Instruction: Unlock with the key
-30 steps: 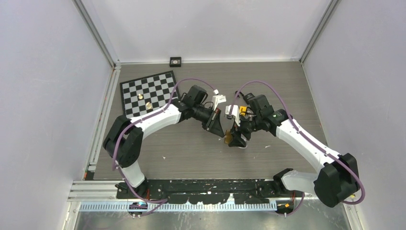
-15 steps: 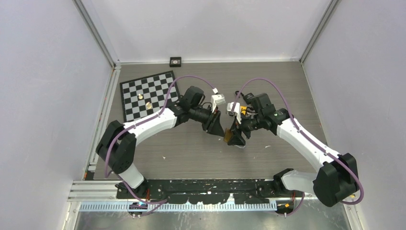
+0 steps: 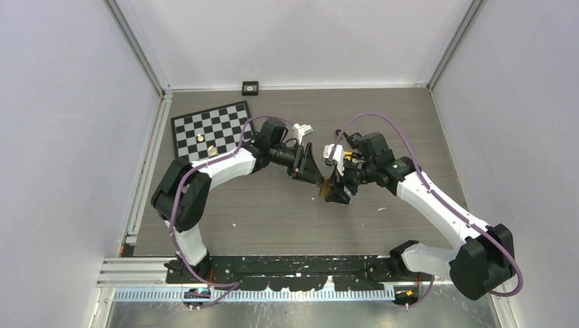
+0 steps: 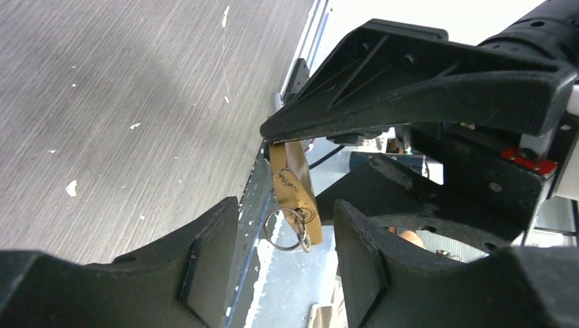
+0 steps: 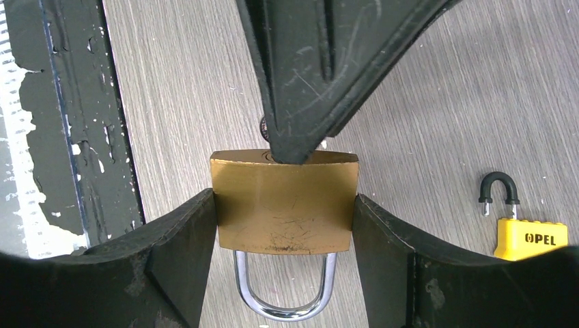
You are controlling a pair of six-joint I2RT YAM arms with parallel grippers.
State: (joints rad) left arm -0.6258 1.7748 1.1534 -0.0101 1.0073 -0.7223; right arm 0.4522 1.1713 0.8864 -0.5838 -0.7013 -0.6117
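Observation:
My right gripper (image 5: 283, 229) is shut on the sides of a brass padlock (image 5: 283, 201), held above the table. Its steel shackle (image 5: 283, 301) has both legs in the body. In the left wrist view the padlock (image 4: 292, 183) hangs just ahead of my open left gripper (image 4: 283, 263). The key (image 4: 305, 234) sits in the lock's base with its wire ring (image 4: 278, 231) dangling, and neither pad touches it. One left finger (image 5: 307, 75) hides the keyhole in the right wrist view. From above, the left gripper (image 3: 311, 169) meets the right gripper (image 3: 333, 193) at mid-table.
A yellow padlock (image 5: 529, 238) with an open black shackle lies on the table to the right of the brass one. A checkerboard (image 3: 208, 133) with two small pieces sits at the back left. A small black square (image 3: 250, 87) rests at the back wall.
My left gripper has gone from shut on the key to open, leaving the key in the lock. The left arm swung slightly back. The right gripper kept its hold.

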